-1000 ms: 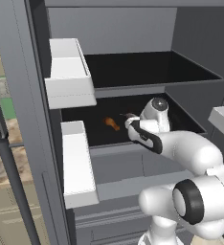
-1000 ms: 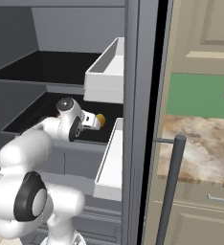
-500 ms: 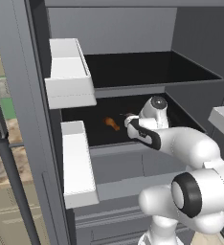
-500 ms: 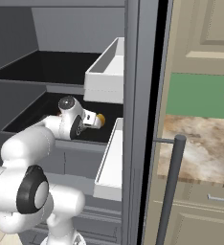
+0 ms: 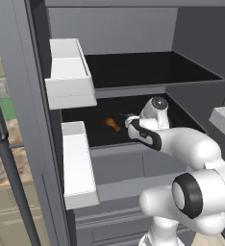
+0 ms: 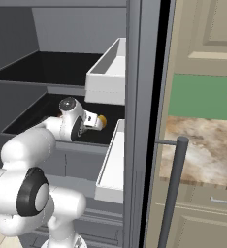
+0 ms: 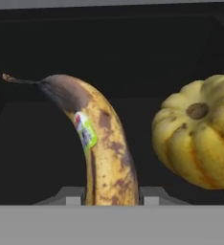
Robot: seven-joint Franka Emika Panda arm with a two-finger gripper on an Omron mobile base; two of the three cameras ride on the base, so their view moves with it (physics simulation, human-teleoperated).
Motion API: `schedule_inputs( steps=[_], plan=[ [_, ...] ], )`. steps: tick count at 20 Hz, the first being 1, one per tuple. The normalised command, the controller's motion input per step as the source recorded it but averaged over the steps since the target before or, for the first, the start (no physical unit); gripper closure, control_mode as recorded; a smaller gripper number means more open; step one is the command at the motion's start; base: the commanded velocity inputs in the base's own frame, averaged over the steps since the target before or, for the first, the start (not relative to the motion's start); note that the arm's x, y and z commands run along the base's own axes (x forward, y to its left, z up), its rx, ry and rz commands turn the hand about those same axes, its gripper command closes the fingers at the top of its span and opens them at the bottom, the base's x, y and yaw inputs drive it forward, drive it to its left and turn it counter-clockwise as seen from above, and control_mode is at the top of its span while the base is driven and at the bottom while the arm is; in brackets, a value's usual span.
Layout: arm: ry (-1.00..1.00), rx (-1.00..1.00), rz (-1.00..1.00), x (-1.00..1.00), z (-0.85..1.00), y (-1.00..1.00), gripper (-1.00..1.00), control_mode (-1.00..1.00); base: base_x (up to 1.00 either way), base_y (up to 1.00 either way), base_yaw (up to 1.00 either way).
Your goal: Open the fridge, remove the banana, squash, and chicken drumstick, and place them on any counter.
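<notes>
you've got the tool (image 7: 111,200) straddling the banana (image 7: 97,143) low in the frame, though i cannot tell if it's clenched; squash (image 7: 200,139) sits just right, untouched.

Home kitchen, rendered. Evidence: open grey fridge (image 5: 18,96) with black shelves and white door bins (image 5: 70,77); mottled stone counter (image 6: 202,150) over beige panelled cabinet fronts (image 6: 202,218); green wall behind; beige upper cabinet door.
</notes>
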Motion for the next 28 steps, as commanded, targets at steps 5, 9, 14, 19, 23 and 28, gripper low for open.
schedule_inputs(
  steps=[5, 9, 14, 19, 23, 28],
  plan=[
    [0.0, 0.0, 0.0, 0.0, 0.0, 0.0, 1.0, -1.0, 0.0, 0.0, 0.0],
    [-0.06, -0.01, 0.01, -0.38, 0.0, 0.04, 1.0, -1.0, 0.0, 0.0, 0.0],
    [-0.23, 0.0, 0.0, -0.99, 0.12, -0.13, 1.0, -1.0, 0.0, 0.0, 0.0],
    [-0.2, 0.0, 0.05, -1.0, 0.75, -0.07, 1.0, -1.0, 0.0, 0.0, 0.0],
    [0.0, 0.0, 0.0, -0.93, 1.0, 0.0, 1.0, -1.0, 0.0, 0.0, 0.0],
    [0.21, 0.0, 0.0, -0.94, 1.0, -0.23, 1.0, -1.0, 0.0, 0.0, 0.0]
  ],
)
